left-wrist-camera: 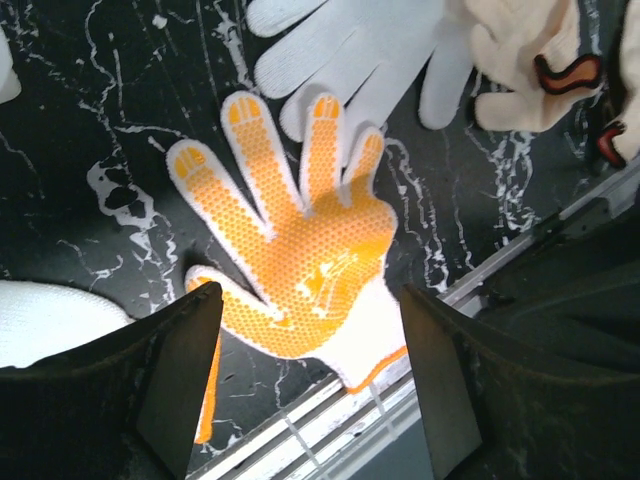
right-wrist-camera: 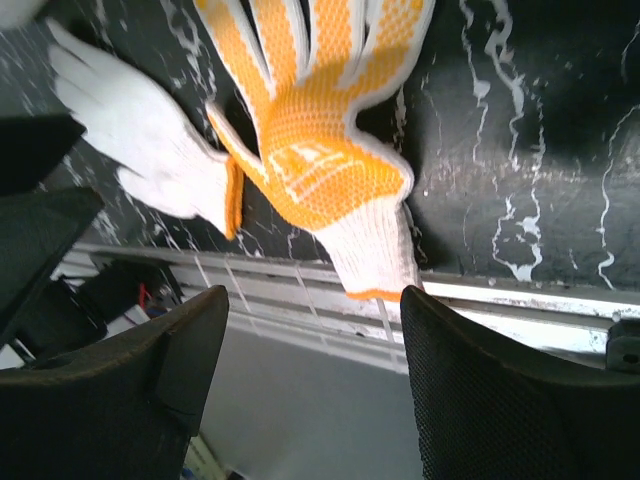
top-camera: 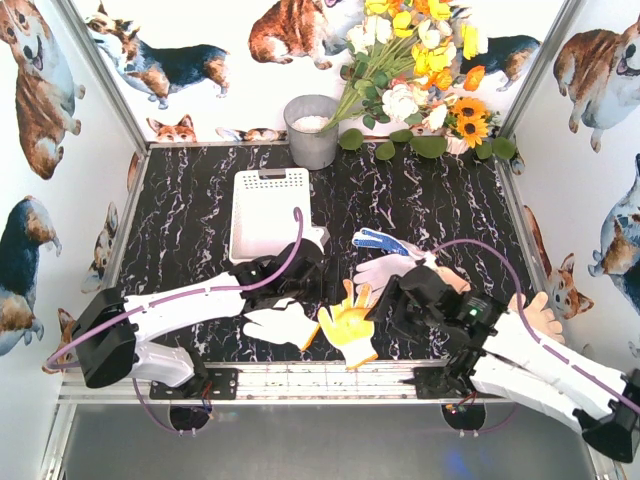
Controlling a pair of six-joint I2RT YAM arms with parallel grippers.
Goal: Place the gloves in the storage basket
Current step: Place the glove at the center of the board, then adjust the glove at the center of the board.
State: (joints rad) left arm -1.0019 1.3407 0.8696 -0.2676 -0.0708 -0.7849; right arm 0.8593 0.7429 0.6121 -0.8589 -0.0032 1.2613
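My left end effector [left-wrist-camera: 310, 305] and right end effector [right-wrist-camera: 315, 300] both hang wide and empty over the yellow-palmed glove [top-camera: 350, 322], I judge to line up a pickup. 1 basket [top-camera: 262, 182] sits behind on the counter [top-camera: 190, 240]. I count at least 5 gloves loose: it, 2 white gloves [top-camera: 280, 325], 1 blue-dotted glove [top-camera: 378, 240], 1 beige glove [top-camera: 540, 315].

The black marbled table [top-camera: 190, 220] carries a white basket [top-camera: 270, 178] near the back, with a grey bucket [top-camera: 312, 135] behind it. Near the front edge lie a yellow-palmed glove [top-camera: 352, 322] and a white glove [top-camera: 280, 325] side by side. A blue-dotted glove [top-camera: 380, 240] lies mid-table, and a beige glove [top-camera: 540, 315] at the right edge.
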